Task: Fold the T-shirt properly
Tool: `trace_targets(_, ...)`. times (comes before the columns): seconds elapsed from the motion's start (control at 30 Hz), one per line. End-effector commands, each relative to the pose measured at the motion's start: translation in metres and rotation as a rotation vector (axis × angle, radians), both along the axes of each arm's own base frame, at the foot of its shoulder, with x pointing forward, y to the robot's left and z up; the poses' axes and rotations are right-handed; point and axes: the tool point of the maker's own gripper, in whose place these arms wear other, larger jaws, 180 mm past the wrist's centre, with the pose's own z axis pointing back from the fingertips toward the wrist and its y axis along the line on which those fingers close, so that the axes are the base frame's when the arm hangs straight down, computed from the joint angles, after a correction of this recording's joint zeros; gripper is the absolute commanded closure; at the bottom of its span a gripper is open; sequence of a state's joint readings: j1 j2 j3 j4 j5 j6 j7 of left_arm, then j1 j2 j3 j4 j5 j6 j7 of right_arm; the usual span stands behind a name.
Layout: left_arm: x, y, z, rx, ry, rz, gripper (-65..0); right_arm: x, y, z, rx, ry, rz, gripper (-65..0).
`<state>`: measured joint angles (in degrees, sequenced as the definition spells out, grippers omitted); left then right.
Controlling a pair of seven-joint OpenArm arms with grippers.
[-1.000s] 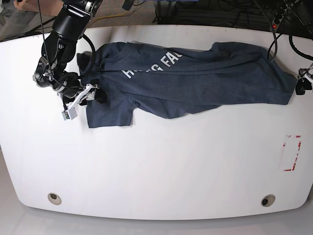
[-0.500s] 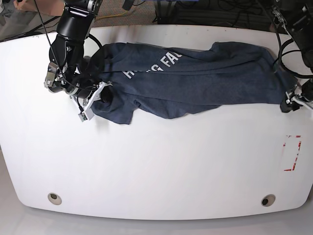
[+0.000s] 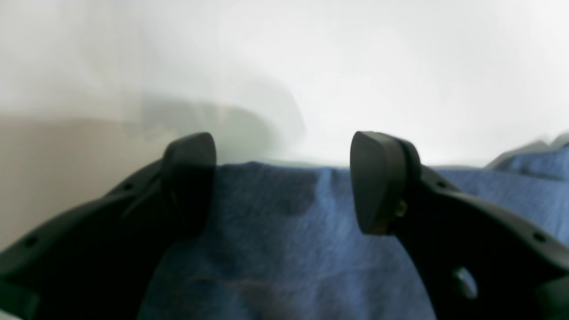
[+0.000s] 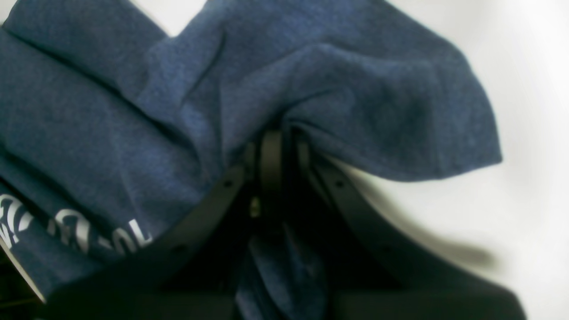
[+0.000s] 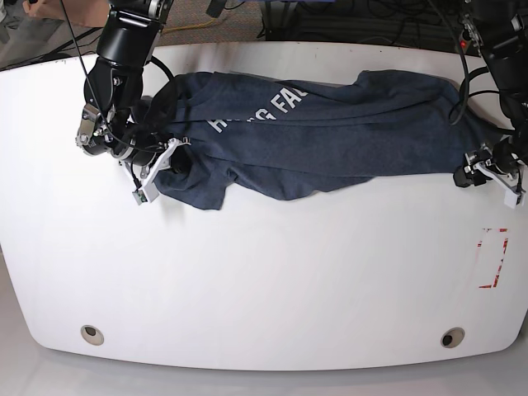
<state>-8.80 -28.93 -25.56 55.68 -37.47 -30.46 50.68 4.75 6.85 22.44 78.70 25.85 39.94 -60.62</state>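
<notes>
While right gripper (image 4: 275, 146) pinches T-shirt (image 5: 330, 132), left gripper (image 3: 284, 182) straddles hem.

Looks like a robotics lab: white table (image 5: 264, 280), tangled cables (image 5: 363, 21) behind, red tape marks (image 5: 493, 257).

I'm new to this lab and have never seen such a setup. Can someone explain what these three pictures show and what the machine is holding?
This is a robot with two arms working at a white table. One picture looks down from above; the other two come from cameras on each wrist, looking past the black fingers. A dark blue T-shirt with white lettering lies bunched along the far side of the table. The right gripper, on the left in the overhead view, is shut on a fold of the T-shirt. The left gripper is open at the shirt's other end, its fingers either side of the cloth edge, not yet pinching it.
</notes>
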Motion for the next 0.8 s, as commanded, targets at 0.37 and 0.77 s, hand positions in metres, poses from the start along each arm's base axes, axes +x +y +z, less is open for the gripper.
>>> trace_targets(0.37, -0.03, 0.039, 0.005, 0.097, 0.06, -0.001, -44.7, 0.008, -0.004, 0.01, -0.012, -0.032, 0.004, -2.5)
trace_targets(0.77, -0.064, 0.035, -0.008, 0.134, 0.125, -0.157, -44.7, 0.009, -0.003, 0.011, -0.012, -0.035, 0.005, -2.5)
